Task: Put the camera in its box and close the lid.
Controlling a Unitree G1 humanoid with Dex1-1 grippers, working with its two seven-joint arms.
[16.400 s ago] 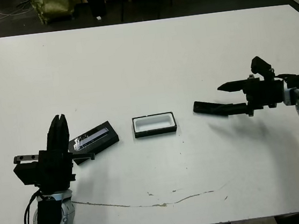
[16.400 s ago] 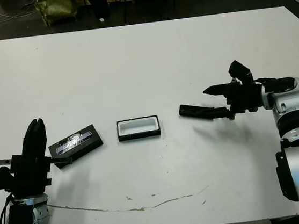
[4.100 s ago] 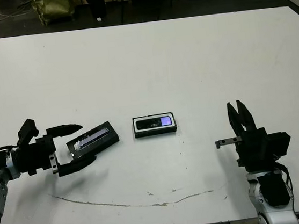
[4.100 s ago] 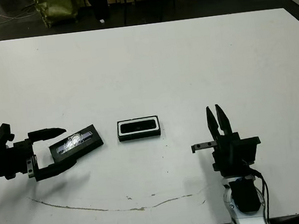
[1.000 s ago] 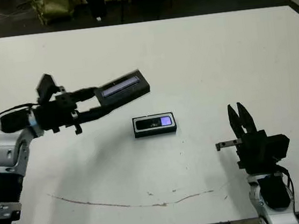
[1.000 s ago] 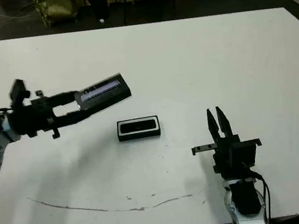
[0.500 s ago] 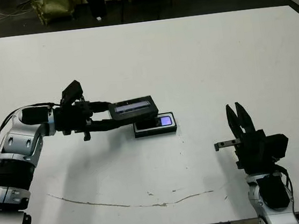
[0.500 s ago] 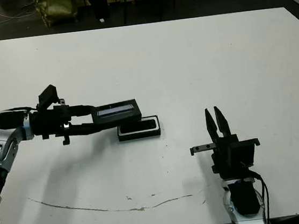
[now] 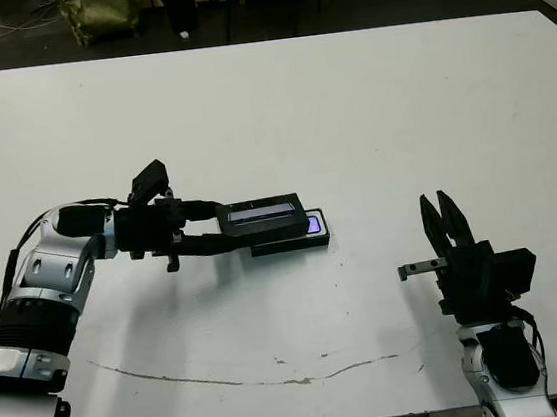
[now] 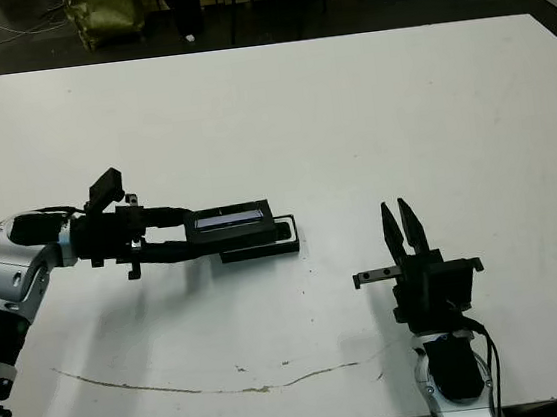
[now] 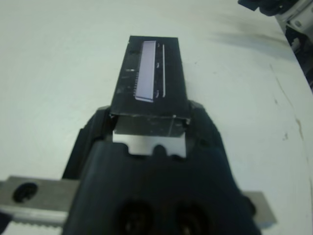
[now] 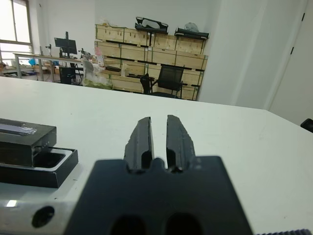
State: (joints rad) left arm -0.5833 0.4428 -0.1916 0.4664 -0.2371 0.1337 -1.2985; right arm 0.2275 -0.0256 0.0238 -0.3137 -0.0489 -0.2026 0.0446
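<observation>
White table [image 9: 368, 108] fills the view. On it, the left gripper [image 9: 223, 233] clamps the lid [image 9: 261, 211] flat, just above the box [image 9: 317, 238] and covering most of it. Only a purple bit of the camera [image 9: 312, 225] in the box shows. Well apart, the right gripper [image 9: 446, 217] points forward, about level, empty, jaws nearly closed with a thin gap.

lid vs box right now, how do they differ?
The lid is held off the table in the left gripper; the box rests on the table. The lid's top carries a silvery stripe; the box shows a white lining and the camera inside. The lid covers only the box's left part. Both are black rectangles.
</observation>
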